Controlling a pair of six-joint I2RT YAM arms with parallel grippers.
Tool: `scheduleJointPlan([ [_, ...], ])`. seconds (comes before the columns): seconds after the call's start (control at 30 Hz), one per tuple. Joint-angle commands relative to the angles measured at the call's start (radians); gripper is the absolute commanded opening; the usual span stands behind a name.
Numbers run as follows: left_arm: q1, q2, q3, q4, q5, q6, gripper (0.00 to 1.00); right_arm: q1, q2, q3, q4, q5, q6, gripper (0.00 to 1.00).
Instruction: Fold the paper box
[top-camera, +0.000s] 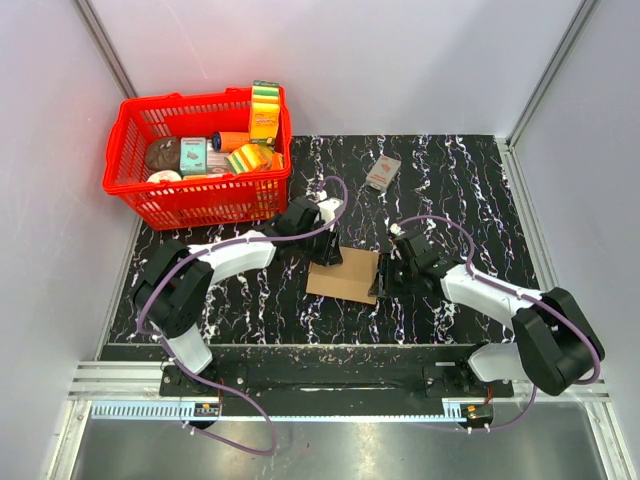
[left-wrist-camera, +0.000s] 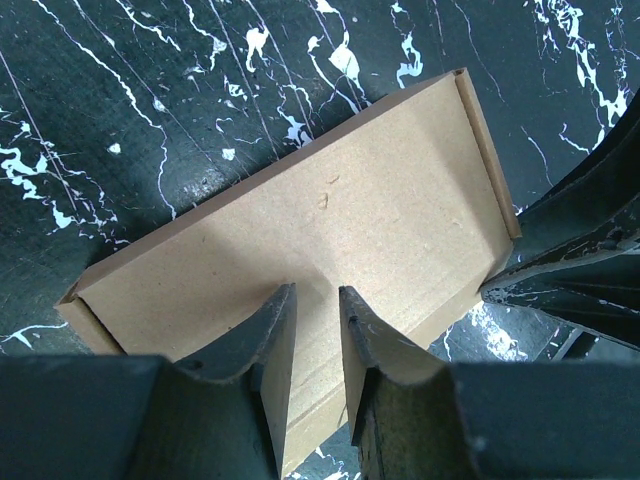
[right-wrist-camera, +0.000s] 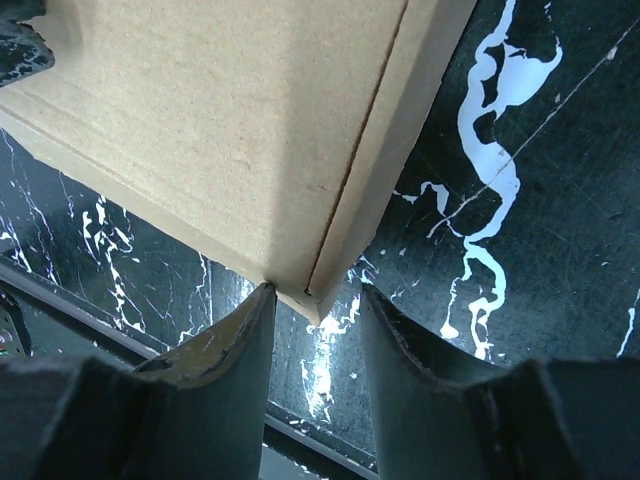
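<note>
The paper box (top-camera: 343, 275) lies in the middle of the black marbled table as a slim, closed brown cardboard box. My left gripper (top-camera: 325, 250) comes in over its far left corner. In the left wrist view the box's top (left-wrist-camera: 330, 210) fills the middle, and the left gripper (left-wrist-camera: 315, 295) rests over it, open by a narrow gap with nothing between the fingers. My right gripper (top-camera: 385, 280) stands at the box's right edge. In the right wrist view a corner of the box (right-wrist-camera: 300, 180) pokes between the tips of the open right gripper (right-wrist-camera: 315, 292); the left fingertip (right-wrist-camera: 255, 310) touches the cardboard.
A red basket (top-camera: 135, 180) filled with groceries stands at the back left. A small grey-and-red packet (top-camera: 382, 172) lies at the back, right of centre. Grey walls close in the table on three sides. The right arm's dark fingers (left-wrist-camera: 580, 250) show at the box's end.
</note>
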Motion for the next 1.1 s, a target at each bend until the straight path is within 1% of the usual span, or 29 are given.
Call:
scheduleJointPlan([
  [0.0, -0.003, 0.017, 0.035, 0.003, 0.013, 0.018, 0.29, -0.008, 0.018, 0.015, -0.027, 0.053, -0.018, 0.45],
  [0.43, -0.003, 0.013, 0.034, -0.001, 0.018, 0.019, 0.28, -0.008, 0.041, 0.027, -0.061, 0.122, -0.003, 0.45],
  [0.63, -0.003, 0.014, 0.035, -0.001, 0.020, 0.019, 0.28, -0.008, 0.041, 0.029, -0.060, 0.119, -0.003, 0.45],
  [0.83, -0.003, 0.013, 0.035, 0.000, 0.024, 0.018, 0.27, -0.008, -0.022, 0.023, -0.043, 0.062, -0.018, 0.46],
  [1.07, -0.003, -0.019, 0.046, -0.015, 0.026, 0.018, 0.27, -0.008, -0.187, 0.015, -0.040, -0.012, -0.015, 0.50],
])
